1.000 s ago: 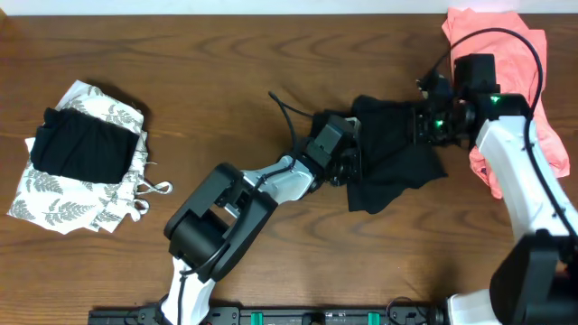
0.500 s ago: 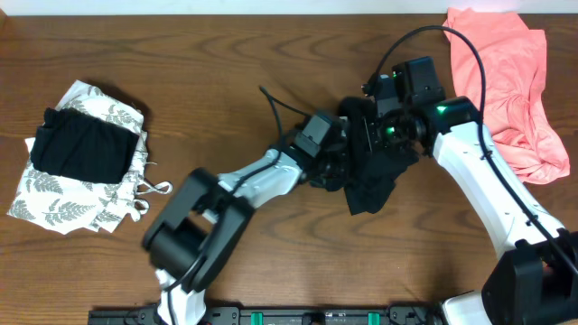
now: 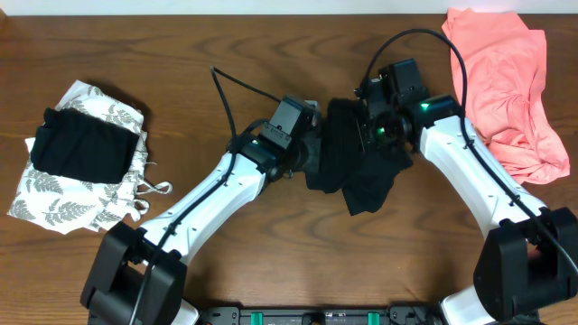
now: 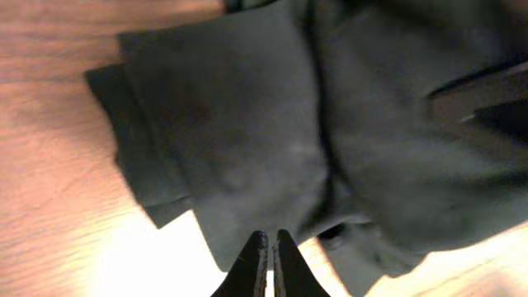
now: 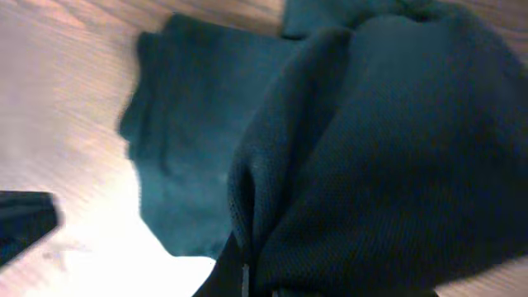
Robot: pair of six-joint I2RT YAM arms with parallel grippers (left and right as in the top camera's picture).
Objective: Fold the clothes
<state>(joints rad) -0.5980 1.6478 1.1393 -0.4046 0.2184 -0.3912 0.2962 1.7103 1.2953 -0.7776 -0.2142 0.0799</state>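
The black shirt (image 3: 366,176) lies bunched on the wooden table at centre right. It fills the left wrist view (image 4: 247,140) and the right wrist view (image 5: 396,148). My left gripper (image 3: 312,155) is at the shirt's left edge; its jaws (image 4: 268,238) are shut, with no cloth between them. My right gripper (image 3: 368,134) is at the shirt's upper part, shut on a fold that drapes over its jaws (image 5: 247,272) and hides them. No white logos show.
A salmon-pink garment (image 3: 506,81) lies loose at the far right corner. At the left, a folded black garment (image 3: 81,149) rests on a white leaf-print one (image 3: 54,194). Bare wood (image 3: 271,262) shows in front of the shirt.
Both grippers have moved left with the shirt. The right arm came away from the pink garment, and the shirt's left part is now drawn further left.
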